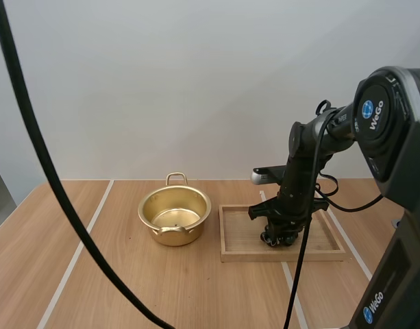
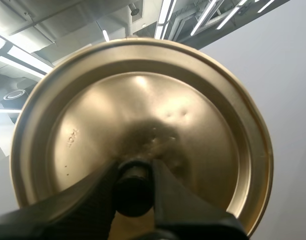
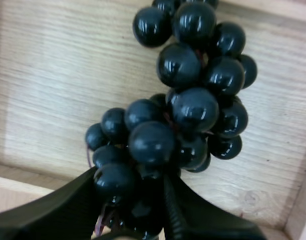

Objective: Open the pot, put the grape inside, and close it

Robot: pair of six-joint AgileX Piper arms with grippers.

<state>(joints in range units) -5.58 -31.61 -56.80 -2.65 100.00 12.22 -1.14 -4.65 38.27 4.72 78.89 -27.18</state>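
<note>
Jaws of the right gripper pinch the grapes in the tray, right of centre, while those of the left gripper clamp the lid by its knob: grape pickup, which presumably next needs a lift leftward to the open pot.

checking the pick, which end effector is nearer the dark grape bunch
Right. The right end effector pinches the bunch of dark glossy grapes in the shallow wooden tray; the left end effector grips the round golden metal lid by its knob.

"WeGo" twice on the right arm; faint stamp on the lid seemingly illegible.
</note>
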